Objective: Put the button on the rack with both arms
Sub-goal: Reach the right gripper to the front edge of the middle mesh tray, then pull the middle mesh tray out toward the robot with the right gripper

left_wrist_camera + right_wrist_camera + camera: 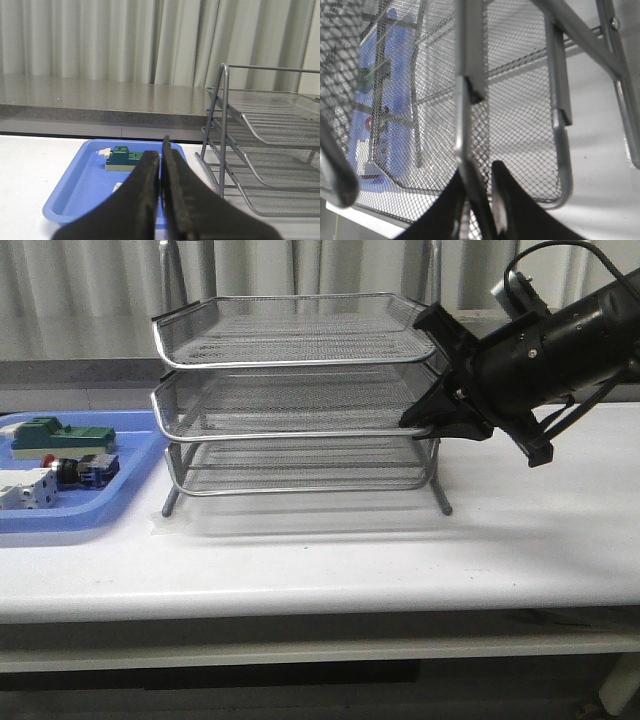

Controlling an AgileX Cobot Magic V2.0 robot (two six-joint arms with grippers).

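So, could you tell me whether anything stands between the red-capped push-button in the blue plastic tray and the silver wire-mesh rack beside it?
Nothing visible does. The red-capped push-button lies in the blue plastic tray, left of the silver wire-mesh rack; only the tray's low rim separates them.

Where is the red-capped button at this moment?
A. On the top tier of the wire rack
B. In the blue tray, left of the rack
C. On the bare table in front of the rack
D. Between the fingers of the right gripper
B: in the front view the button lies in the blue tray, left of the rack, while the right gripper is at the rim of the middle tier.
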